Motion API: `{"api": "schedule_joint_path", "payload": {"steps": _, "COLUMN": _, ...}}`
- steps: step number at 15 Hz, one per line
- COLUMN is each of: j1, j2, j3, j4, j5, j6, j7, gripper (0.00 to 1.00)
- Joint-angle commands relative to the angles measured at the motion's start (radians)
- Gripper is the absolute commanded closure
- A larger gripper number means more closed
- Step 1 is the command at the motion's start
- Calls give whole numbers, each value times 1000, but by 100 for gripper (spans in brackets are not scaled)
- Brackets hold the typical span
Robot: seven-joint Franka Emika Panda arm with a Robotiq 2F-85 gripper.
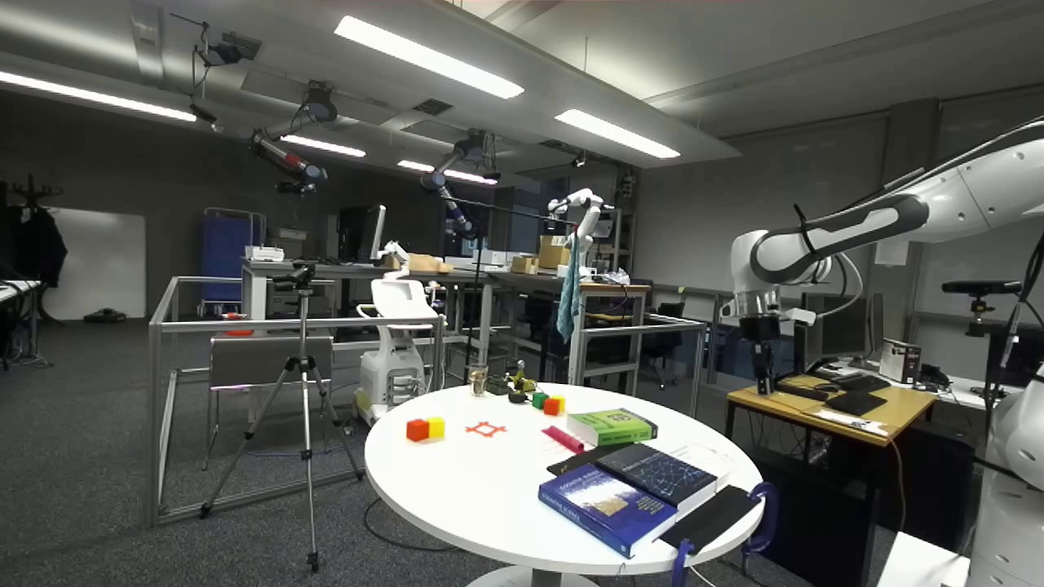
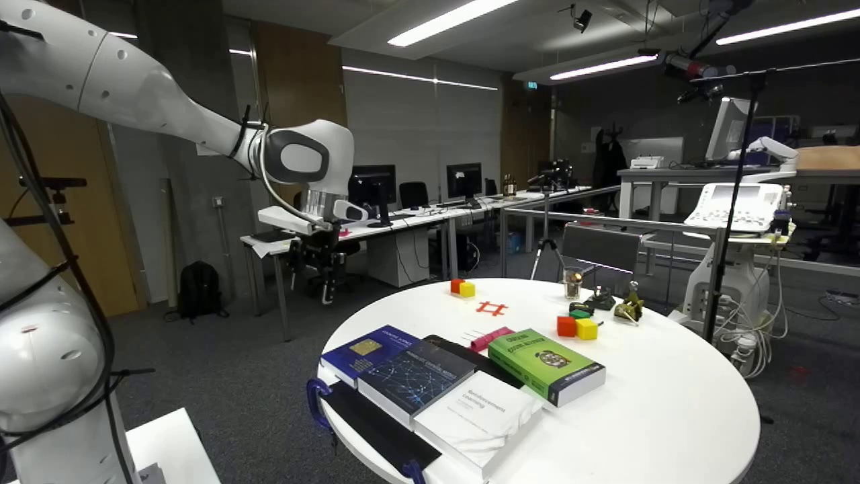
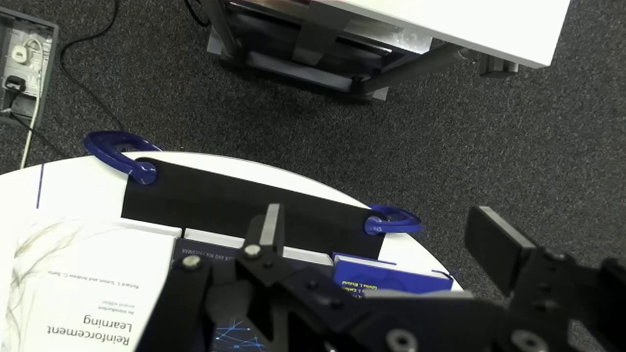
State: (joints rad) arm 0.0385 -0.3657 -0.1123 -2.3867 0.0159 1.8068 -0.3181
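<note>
Carpet (image 1: 98, 424): dark grey, filling the lower left of an exterior view; lit ceiling lamps (image 1: 428, 55) cross the top and a tripod (image 1: 305, 391) stands left of centre.
Round table (image 1: 457, 489): white, lower centre in an exterior view; its rim curves across the middle of the wrist view.
White book (image 2: 477, 420): flat, titled Reinforcement Learning, lower centre of an exterior view and lower left of the wrist view.
Dark book (image 2: 420, 373): flat, network pattern on its cover, between the white book and the blue book (image 1: 608, 505).
Black sheet (image 3: 195, 195): along the table's rim, centre of the wrist view, bordering that row of three.
Blue clamps (image 3: 117, 160): set on the two ends of the black sheet, left and right in the wrist view.
Gripper (image 3: 381, 230): released, its fingers (image 3: 496, 244) spread wide; it hangs in mid-air, to the side of the table in both exterior views. One clamp shows in the gap between the fingers.
Green book (image 2: 545, 363): flat, lower right of centre in an exterior view, just beside a pink roll (image 2: 490, 339).
Red cube (image 1: 417, 430): side by side with a yellow cube (image 1: 435, 426), left part of the table in an exterior view; a green cube (image 1: 539, 400) lies farther right.
Glass jar (image 1: 478, 380): upright near the table's far rim, contents too small to tell.
</note>
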Motion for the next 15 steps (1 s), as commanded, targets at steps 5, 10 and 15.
{"api": "schedule_joint_path", "payload": {"steps": 5, "j1": -12, "j2": 1, "j3": 11, "j4": 1, "j5": 4, "j6": -1, "j7": -3, "gripper": 0}}
{"api": "schedule_joint_path", "payload": {"steps": 10, "j1": -19, "j2": 3, "j3": 43, "j4": -20, "j5": -42, "j6": 77, "j7": 82, "gripper": 0}}
{"api": "schedule_joint_path", "payload": {"steps": 15, "j1": -28, "j2": 35, "j3": 101, "j4": -59, "j5": -133, "j6": 287, "j7": 255, "gripper": 0}}
